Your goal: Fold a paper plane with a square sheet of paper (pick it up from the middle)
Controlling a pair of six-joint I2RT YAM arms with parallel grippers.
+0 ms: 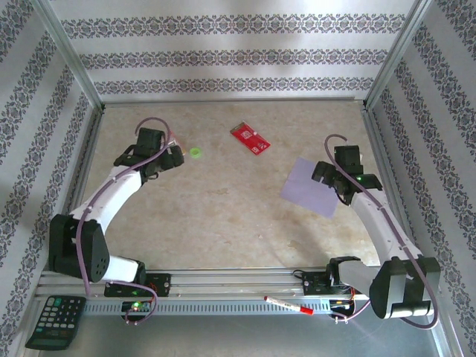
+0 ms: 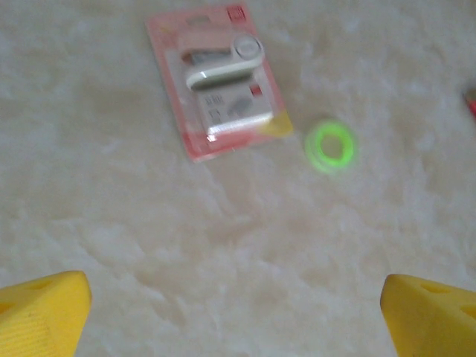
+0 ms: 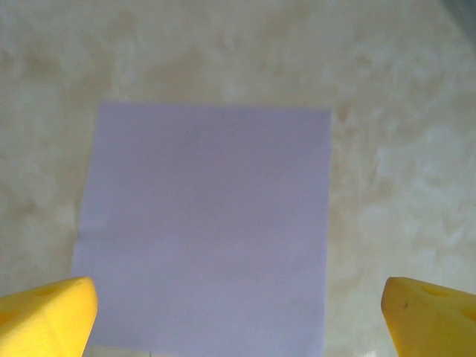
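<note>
The square sheet of paper [image 3: 204, 223] lies flat at frame centre on the counter [image 3: 401, 186]: pale lilac, unmarked. Right gripper [image 3: 238, 312] and left gripper [image 2: 238, 309] stand wide, empty.

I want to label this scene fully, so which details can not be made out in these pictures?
- Sheet: near edge cut off by the frame bottom, right wrist view; one corner hidden by the right tool, top view.
- Packet: print blurred, left wrist view.
- Red card: print too small, top view.
</note>
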